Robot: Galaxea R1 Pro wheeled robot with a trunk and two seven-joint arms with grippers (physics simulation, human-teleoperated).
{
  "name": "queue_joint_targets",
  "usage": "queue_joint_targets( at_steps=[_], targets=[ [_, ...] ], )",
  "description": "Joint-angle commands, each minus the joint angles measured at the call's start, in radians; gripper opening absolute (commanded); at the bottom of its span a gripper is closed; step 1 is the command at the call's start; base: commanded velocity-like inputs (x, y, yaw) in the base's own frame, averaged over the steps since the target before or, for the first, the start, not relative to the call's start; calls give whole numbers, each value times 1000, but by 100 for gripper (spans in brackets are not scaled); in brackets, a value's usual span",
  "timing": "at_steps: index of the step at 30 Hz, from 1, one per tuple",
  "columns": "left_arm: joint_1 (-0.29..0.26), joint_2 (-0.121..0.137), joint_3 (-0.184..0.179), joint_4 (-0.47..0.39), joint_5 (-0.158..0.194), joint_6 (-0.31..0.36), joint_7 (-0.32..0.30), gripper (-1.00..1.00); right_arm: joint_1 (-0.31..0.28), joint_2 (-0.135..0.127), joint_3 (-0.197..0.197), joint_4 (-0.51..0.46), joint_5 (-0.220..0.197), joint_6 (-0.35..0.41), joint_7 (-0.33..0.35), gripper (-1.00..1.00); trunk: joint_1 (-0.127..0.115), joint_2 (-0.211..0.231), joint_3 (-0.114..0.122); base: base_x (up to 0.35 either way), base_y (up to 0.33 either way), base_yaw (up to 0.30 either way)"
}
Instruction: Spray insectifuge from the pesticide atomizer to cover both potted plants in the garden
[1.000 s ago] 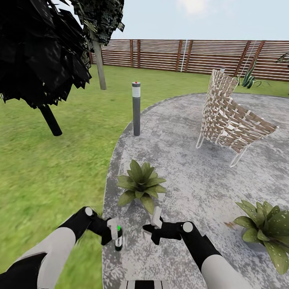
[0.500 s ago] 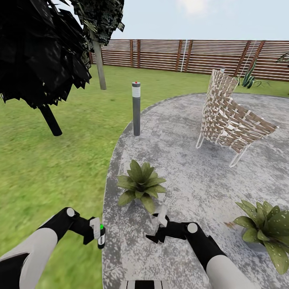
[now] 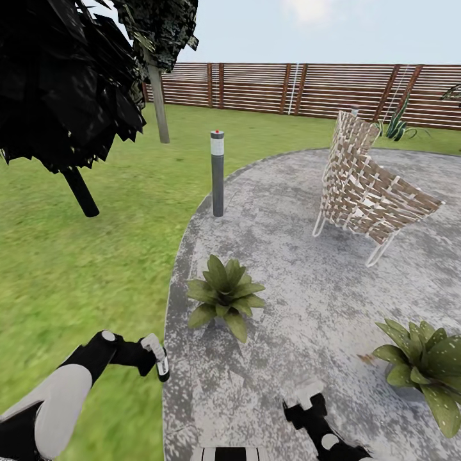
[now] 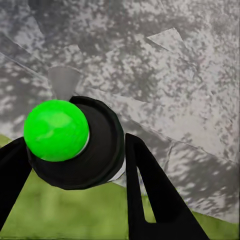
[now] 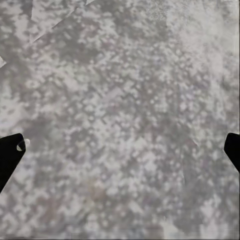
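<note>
Grey patio (image 3: 307, 301); left claw (image 3: 155, 356) grips the pesticide atomizer (image 4: 75, 142); right claw (image 3: 306, 396) spread.

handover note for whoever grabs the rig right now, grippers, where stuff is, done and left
Left gripper: shut on the pesticide atomizer, held low at the patio edge by the lawn.
Right gripper: open, empty, low over the paving.
Near potted plant sits straight ahead; the second potted plant is to the right.
Done: atomizer picked up.
Left: no spray visible on either plant; cover both.
</note>
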Motion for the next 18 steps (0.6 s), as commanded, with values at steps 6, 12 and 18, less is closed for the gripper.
queue_joint_targets(
  at_steps=[6,12,18],
  targets=[
    [-12,-23,19,-2,81,221,69,-100,48,-1,-5,6,-128,-13,-201,100,0,0,-1,0,0,0],
    [-30,-35,9,-5,88,441,68,-100,111,-4,-5,4,-139,-12,-256,100,0,0,-1,0,0,0],
    [-49,-38,5,-6,83,513,67,-100,112,-7,-6,4,-141,-14,-257,100,0,0,-1,0,0,0]
  ],
)
